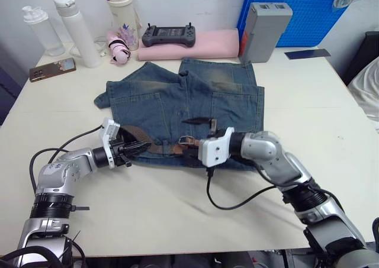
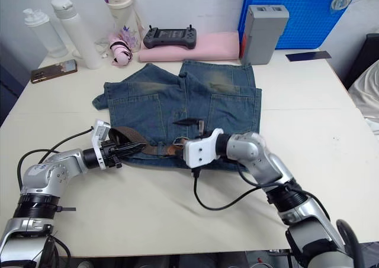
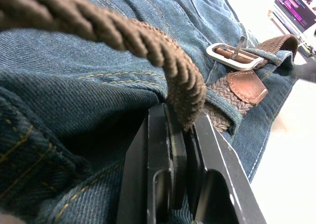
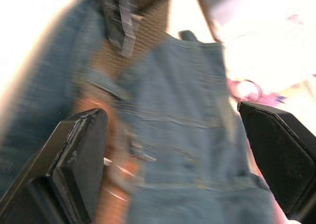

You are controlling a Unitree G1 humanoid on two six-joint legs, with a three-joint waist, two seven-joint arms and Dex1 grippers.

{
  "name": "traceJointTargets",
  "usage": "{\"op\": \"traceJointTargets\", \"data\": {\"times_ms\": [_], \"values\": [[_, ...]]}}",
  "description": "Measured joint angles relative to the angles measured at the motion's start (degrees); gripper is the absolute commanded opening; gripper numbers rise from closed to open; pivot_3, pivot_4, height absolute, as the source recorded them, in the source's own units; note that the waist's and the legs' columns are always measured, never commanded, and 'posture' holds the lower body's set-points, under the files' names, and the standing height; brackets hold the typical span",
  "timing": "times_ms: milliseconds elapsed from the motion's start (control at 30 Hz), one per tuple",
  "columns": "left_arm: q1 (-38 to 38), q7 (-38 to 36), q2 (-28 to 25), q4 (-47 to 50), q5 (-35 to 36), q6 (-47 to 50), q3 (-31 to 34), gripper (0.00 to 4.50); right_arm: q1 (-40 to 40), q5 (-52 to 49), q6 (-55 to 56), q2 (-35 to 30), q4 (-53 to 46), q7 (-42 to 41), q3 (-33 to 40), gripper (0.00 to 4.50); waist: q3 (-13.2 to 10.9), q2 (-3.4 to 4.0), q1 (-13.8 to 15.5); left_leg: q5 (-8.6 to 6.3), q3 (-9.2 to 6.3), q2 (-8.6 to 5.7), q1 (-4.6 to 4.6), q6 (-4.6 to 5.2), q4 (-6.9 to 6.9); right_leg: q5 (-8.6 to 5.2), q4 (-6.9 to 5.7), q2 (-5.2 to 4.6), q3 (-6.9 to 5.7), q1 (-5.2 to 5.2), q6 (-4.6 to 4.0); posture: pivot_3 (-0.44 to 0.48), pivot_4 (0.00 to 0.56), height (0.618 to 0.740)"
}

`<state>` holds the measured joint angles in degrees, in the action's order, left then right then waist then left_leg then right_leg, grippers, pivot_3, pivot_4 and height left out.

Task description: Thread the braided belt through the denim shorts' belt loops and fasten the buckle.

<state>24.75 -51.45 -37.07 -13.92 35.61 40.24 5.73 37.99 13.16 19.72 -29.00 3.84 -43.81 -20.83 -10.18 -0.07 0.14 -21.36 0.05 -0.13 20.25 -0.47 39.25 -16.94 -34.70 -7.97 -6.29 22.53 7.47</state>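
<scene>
The left gripper (image 1: 131, 149) pinches the braided belt (image 3: 148, 41), a limp, grippy woven strap best held near its stiffer leather end. It runs along the waistband of the soft denim shorts (image 1: 177, 102) on the surface to the buckle (image 3: 232, 57), where the right gripper (image 4: 173, 150) hovers spread wide.

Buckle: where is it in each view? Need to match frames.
Left eye view: the buckle lies on the waistband, just left of the right gripper.
Right eye view: same spot.
Left wrist view: upper right.
Right wrist view: cannot tell, blurred.
Shared landmark: the braided belt.
</scene>
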Motion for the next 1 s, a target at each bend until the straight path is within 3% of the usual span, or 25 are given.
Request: {"op": "traceJointTargets", "data": {"times_ms": [233, 833, 900, 1000], "values": [[-0.07, 0.06, 0.34, 0.19, -0.21, 0.57, 0.59, 0.00, -0.81, 5.75, 5.15, 0.23, 4.85, 2.36, -2.47, 4.45, 0.00, 0.00, -0.16, 0.00, 0.00, -0.01, 0.00, 0.00, 0.00, 0.00, -0.03, -0.02, 0.00, 0.00, 0.00, 0.000, 0.150, 0.739], [-0.20, 0.63, 0.67, 0.84, -0.32, 1.70, 1.25, 0.00, -1.30, 14.17, 11.54, 2.15, 5.86, 8.97, -4.00, 4.45, 0.00, 0.00, -0.24, 0.00, -0.02, -0.01, 0.01, 0.00, 0.02, 0.00, -0.05, -0.02, -0.01, 0.01, 0.00, 0.000, 0.150, 0.739], [-0.20, 0.66, 0.73, 0.87, -0.33, 1.79, 1.32, 0.00, -1.30, 14.92, 11.91, 2.15, 5.92, 9.28, -4.18, 3.87, 0.00, 0.00, -0.24, 0.00, -0.02, -0.01, 0.01, 0.00, 0.02, 0.00, -0.05, -0.02, 0.00, 0.01, 0.00, 0.000, 0.150, 0.739], [-0.20, 0.72, 0.75, 0.93, -0.35, 2.05, 1.46, 0.00, -1.30, 15.66, 12.69, 2.16, 6.44, 9.66, -4.67, 2.58, 0.00, 0.00, -0.26, 0.00, -0.02, -0.01, 0.00, 0.00, 0.02, 0.00, -0.05, -0.01, 0.00, 0.01, 0.00, 0.000, 0.150, 0.739]]}}
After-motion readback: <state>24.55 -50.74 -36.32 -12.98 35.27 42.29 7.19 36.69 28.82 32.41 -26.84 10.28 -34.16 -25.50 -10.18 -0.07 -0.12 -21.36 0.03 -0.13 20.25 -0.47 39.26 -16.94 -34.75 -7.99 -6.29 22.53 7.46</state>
